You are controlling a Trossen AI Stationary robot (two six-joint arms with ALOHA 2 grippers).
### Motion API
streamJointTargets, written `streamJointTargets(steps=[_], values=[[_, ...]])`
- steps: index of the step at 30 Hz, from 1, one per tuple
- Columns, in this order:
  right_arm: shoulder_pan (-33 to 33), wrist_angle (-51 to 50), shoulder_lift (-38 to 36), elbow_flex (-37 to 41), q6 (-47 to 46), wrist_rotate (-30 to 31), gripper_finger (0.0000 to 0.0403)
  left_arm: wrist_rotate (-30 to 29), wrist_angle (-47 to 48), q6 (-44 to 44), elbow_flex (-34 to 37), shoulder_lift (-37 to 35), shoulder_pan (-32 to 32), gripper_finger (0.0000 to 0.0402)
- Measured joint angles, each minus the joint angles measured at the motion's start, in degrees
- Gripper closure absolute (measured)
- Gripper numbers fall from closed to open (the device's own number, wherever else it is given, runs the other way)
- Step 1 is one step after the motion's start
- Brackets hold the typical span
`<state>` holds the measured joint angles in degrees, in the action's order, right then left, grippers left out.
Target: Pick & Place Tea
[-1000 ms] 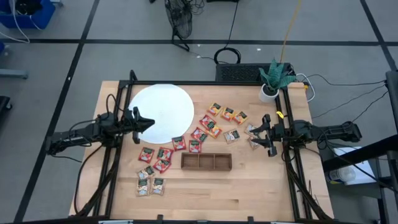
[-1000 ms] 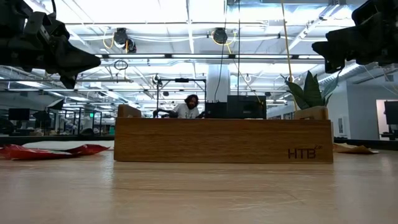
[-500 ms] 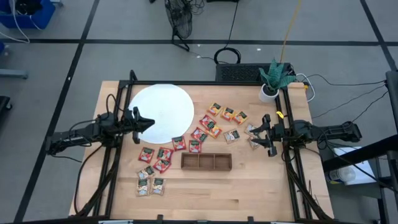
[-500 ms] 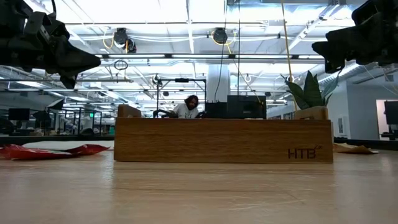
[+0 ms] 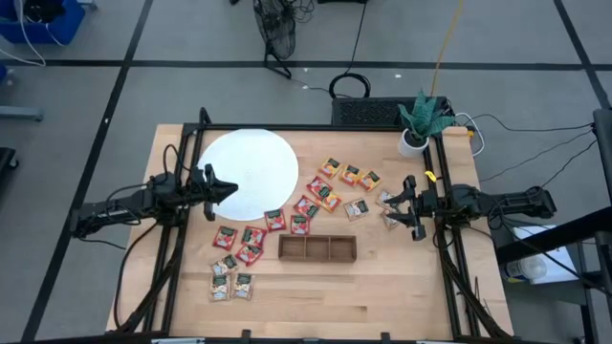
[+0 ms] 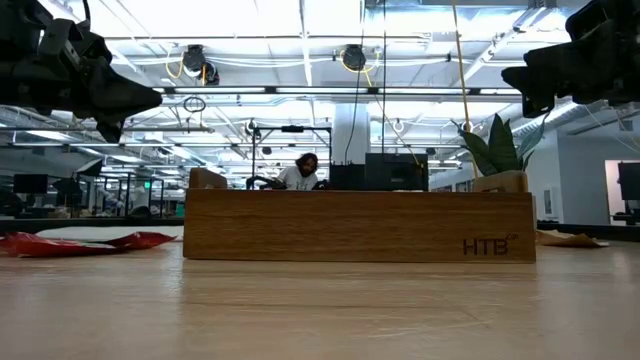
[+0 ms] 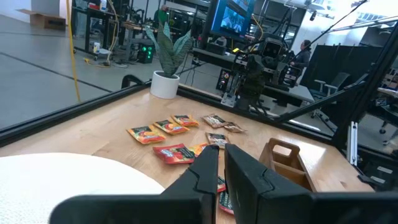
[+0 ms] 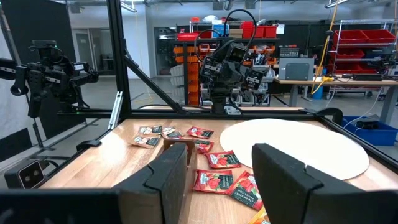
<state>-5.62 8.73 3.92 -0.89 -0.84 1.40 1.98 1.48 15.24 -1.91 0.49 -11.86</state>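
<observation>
Tea sachets lie flat on the wooden table: red ones (image 5: 306, 205) mid-table, orange-yellow ones (image 5: 349, 174) farther back, pale ones (image 5: 232, 285) near the front left. My left gripper (image 5: 232, 189) hangs shut above the left part of the white disc (image 5: 249, 167), holding nothing; the left wrist view shows its fingers (image 7: 222, 171) pressed close together. My right gripper (image 5: 408, 206) hovers open at the table's right side, over two pale sachets (image 5: 390, 210). Its fingers (image 8: 217, 177) stand wide apart and empty.
A long brown three-compartment wooden tray (image 5: 317, 248) lies near mid-table, in front of the red sachets; it fills the low view (image 6: 358, 226). A potted plant (image 5: 419, 122) stands at the far right corner. Black frame rails run along both table sides.
</observation>
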Motion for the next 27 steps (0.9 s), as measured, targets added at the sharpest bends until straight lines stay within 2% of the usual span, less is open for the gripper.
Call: streamJointTargets(steps=[23, 27], values=[[0.02, 3.98, 0.02, 0.02, 1.45, -0.02, 0.0234, -0.01, 0.00, 0.01, 0.00, -0.02, -0.01, 0.0369], [-0.09, 5.81, 0.03, 0.02, -5.62, -0.08, 0.0234, -0.01, 0.00, 0.01, 0.00, -0.01, -0.01, 0.0369]])
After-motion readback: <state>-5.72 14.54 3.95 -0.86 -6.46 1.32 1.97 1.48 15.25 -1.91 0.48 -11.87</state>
